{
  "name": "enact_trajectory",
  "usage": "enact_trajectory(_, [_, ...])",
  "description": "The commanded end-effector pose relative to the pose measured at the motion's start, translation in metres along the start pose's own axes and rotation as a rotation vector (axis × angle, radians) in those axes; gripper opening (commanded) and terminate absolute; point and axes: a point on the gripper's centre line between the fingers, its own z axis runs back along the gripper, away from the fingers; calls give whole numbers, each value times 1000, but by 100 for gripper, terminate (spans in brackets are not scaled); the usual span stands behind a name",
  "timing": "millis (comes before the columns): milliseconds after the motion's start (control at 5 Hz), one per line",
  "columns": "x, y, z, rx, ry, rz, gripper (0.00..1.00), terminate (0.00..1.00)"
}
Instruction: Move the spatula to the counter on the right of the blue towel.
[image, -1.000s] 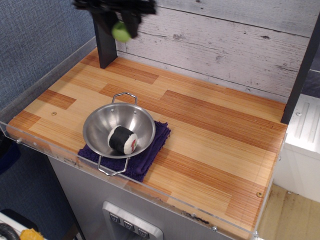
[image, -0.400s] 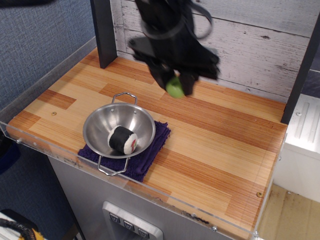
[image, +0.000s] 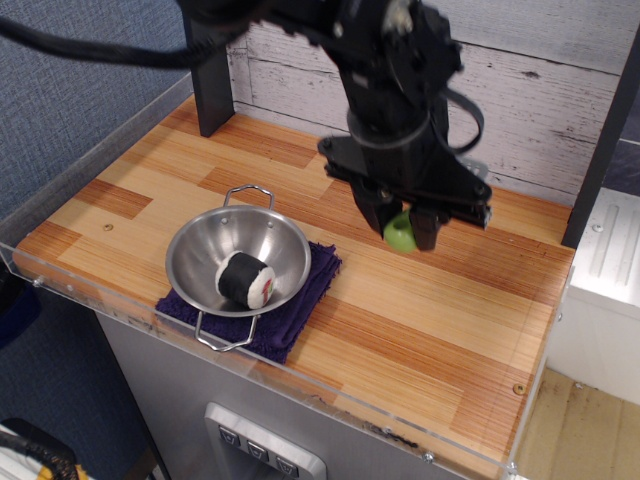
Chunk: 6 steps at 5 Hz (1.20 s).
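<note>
My black gripper (image: 402, 232) hangs over the wooden counter (image: 430, 310), to the right of the blue towel (image: 300, 305). It is shut on the spatula (image: 400, 236); only the lime-green handle end shows between the fingers, and the grey blade is hidden. The gripper is a little above the counter surface, about a bowl's width right of the towel. The towel lies under a steel bowl (image: 200, 262) at the front left.
The steel bowl holds a black and white roll (image: 245, 279). A dark post (image: 208, 80) stands at the back left and another (image: 600, 150) at the right. A clear acrylic rim (image: 330, 405) edges the front. A white ribbed surface (image: 615, 255) lies to the right.
The gripper with the spatula has travelled from the back left corner, across the counter, rightward and downward to a spot right of the towel.
</note>
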Motion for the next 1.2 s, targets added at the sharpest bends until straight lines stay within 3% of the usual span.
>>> enact_trajectory(0, [-12, -7, -20, -29, 22, -13, 0, 0])
enact_trajectory(400, [-13, -13, -46, -33, 65, -34, 0, 0])
enact_trajectory(1000, [-6, -25, -64, -38, 112, -70, 0, 0])
